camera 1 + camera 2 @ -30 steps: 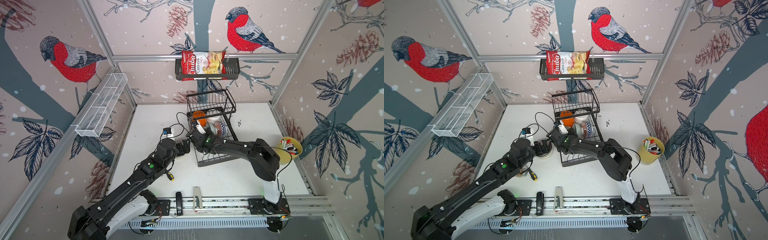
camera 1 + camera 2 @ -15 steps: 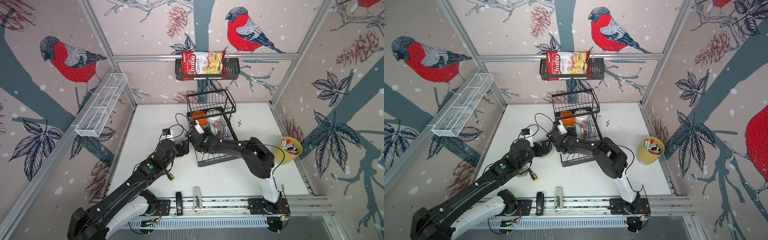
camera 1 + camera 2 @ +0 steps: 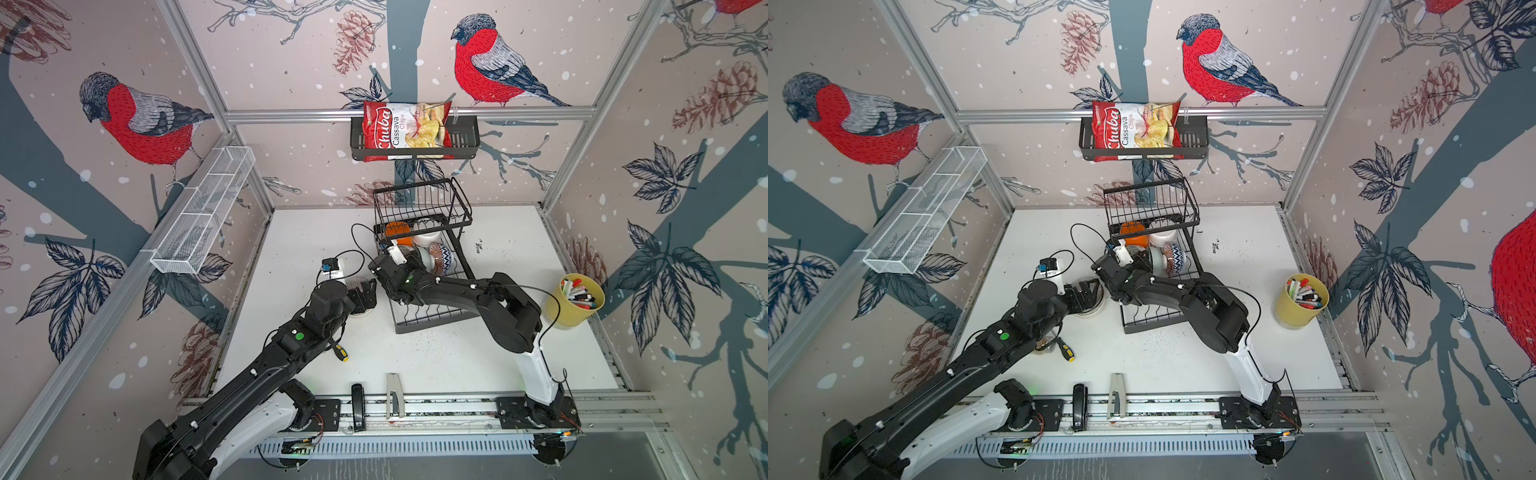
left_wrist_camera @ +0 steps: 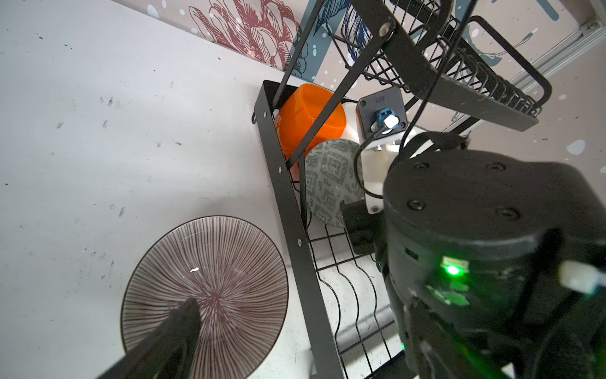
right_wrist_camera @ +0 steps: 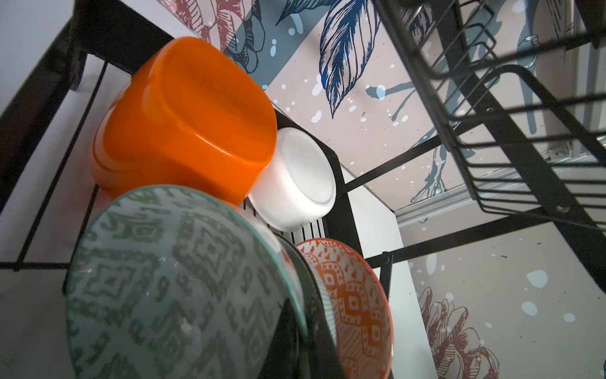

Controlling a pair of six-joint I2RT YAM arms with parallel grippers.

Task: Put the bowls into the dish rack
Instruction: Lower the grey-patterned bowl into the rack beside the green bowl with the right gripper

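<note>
Your dish rack (image 3: 422, 199) stands toward 12 o'clock on the table (image 3: 519, 257) in both top views, with an orange bowl (image 5: 183, 118), a white bowl (image 5: 301, 177) and an orange-patterned bowl (image 5: 351, 295) in its lower tray (image 3: 432, 322). Your left gripper (image 3: 1088, 293) hangs, jaws wide, over the striped bowl (image 4: 229, 262) lying on the table just beside the rack at its 9 o'clock. Your right gripper (image 3: 412, 259) pinches the rim of the pale green bowl (image 5: 164, 279), on edge in that tray

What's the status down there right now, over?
Left gripper open over mauve-striped bowl on table. Right gripper shut on pale green patterned bowl in dish rack. Right arm covers some of rack's free slots.
</note>
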